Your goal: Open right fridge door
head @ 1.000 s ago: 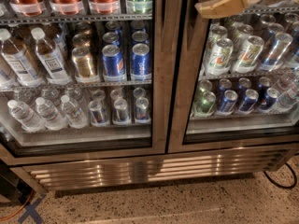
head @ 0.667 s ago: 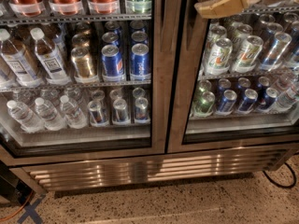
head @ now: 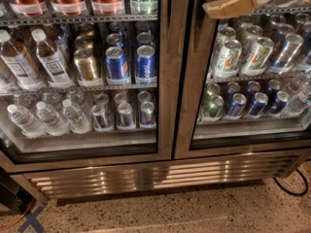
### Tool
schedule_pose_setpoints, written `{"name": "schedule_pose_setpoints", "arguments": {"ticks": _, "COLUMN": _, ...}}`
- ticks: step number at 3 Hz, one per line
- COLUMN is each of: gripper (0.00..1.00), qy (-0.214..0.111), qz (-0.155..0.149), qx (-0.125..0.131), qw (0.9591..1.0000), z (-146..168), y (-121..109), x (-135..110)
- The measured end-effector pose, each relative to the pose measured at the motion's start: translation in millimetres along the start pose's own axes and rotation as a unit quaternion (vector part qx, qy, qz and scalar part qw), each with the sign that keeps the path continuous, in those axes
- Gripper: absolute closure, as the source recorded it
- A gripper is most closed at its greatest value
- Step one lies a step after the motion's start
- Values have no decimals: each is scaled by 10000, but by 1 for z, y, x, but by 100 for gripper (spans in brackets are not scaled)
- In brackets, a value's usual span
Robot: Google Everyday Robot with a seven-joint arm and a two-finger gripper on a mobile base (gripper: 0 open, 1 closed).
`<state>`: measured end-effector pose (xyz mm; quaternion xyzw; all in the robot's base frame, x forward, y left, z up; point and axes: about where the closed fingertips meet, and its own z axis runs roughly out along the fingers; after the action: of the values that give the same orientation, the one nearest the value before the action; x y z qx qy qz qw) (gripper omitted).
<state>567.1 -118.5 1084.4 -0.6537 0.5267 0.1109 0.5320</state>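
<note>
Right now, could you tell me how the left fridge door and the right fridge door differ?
Behind the left fridge door stand water bottles and gold cans; behind the right fridge door, green-labelled cans. The gripper hangs before the right fridge door's top; nothing fronts the left fridge door. Both are shut, steel-framed glass.

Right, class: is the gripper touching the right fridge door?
Cannot tell. In the single camera view the gripper, at top right, overlaps the right fridge door glass; neither contact nor gap shows.
</note>
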Motion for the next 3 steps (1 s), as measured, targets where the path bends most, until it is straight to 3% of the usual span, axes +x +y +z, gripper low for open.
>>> {"name": "schedule_pose_setpoints", "arguments": {"ticks": 3, "gripper": 100, "qy": 53, "qz": -38, "qx": 15, "qw": 10000, "z": -2, "y": 0, "x": -1}}
